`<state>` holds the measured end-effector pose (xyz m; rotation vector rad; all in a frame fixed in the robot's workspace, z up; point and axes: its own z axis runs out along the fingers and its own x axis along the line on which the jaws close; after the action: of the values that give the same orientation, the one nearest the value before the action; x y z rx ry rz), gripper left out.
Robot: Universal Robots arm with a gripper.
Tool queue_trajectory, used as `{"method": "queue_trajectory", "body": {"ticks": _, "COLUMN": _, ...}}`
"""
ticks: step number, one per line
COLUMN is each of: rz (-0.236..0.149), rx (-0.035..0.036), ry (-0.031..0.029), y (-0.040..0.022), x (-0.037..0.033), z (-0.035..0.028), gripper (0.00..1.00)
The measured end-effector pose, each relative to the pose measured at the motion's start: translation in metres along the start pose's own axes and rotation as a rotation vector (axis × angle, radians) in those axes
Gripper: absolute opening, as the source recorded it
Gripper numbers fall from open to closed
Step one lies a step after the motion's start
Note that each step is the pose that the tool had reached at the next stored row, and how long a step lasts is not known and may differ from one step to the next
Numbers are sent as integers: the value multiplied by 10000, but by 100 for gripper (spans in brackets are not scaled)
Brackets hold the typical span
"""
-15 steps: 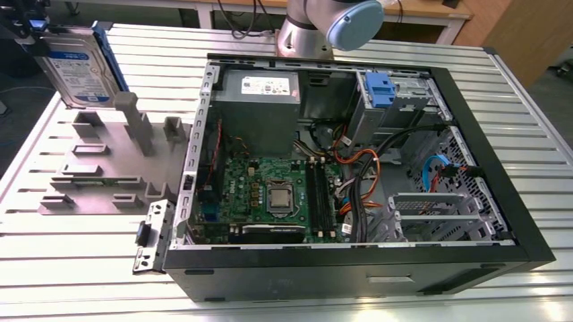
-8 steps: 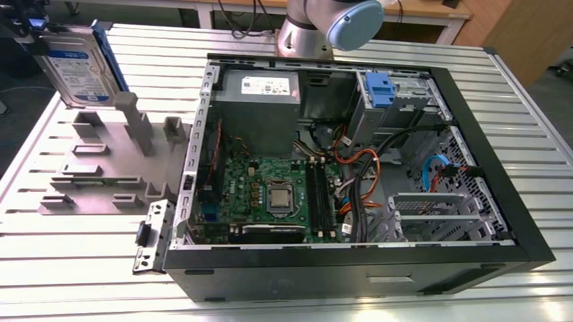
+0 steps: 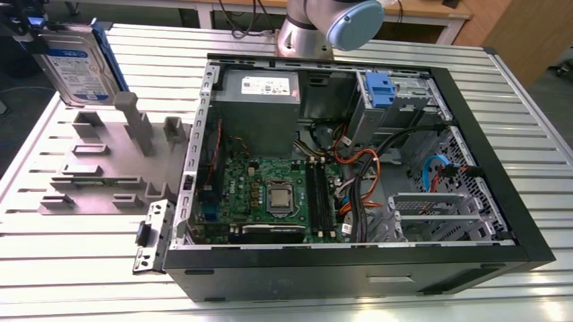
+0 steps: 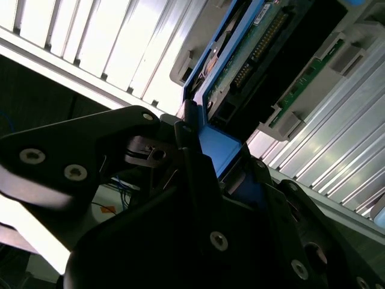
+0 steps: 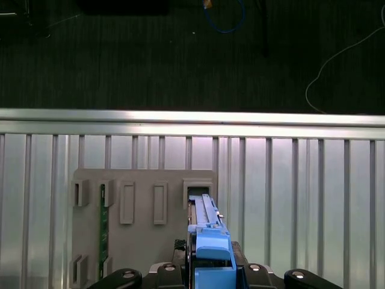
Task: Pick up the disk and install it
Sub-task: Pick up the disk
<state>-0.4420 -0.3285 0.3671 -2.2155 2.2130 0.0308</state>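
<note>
The end effector (image 5: 210,268) is closed on the disk (image 3: 76,64), its black fingers (image 4: 187,141) pinching the blue carrier at one end. The disk stands upright at the exterior view's left, over the far end of the grey fixture (image 3: 98,168) on the tabletop (image 3: 80,268). In the first wrist view its free end lines up with one of the fixture's slots. I cannot tell whether it has cleared that slot.

The grip on the end probably serves to keep the disk's broad faces and long rails free, so that it can travel along its own length. The fixture seems made to stand parts on edge, each with one end exposed for the fingers. A green board (image 5: 103,223) sits on edge in another slot.

The case (image 3: 501,201) lies on its side with the panel off, likely so that its inside can be reached from above. The bay (image 3: 380,90), an empty metal cage, is at the case's near right in the exterior view, well apart from the disk.

The disk carries a white-and-blue label with barcodes, turned toward the exterior camera. The power supply has a white label on top. I cannot make out the print on either
</note>
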Motion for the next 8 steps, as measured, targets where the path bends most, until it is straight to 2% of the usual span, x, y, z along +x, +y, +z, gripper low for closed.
{"method": "queue_trajectory", "body": {"ticks": 8, "rz": 1, "rx": 0, "ry": 0, "y": 0, "x": -1, "z": -19, "gripper": 37}}
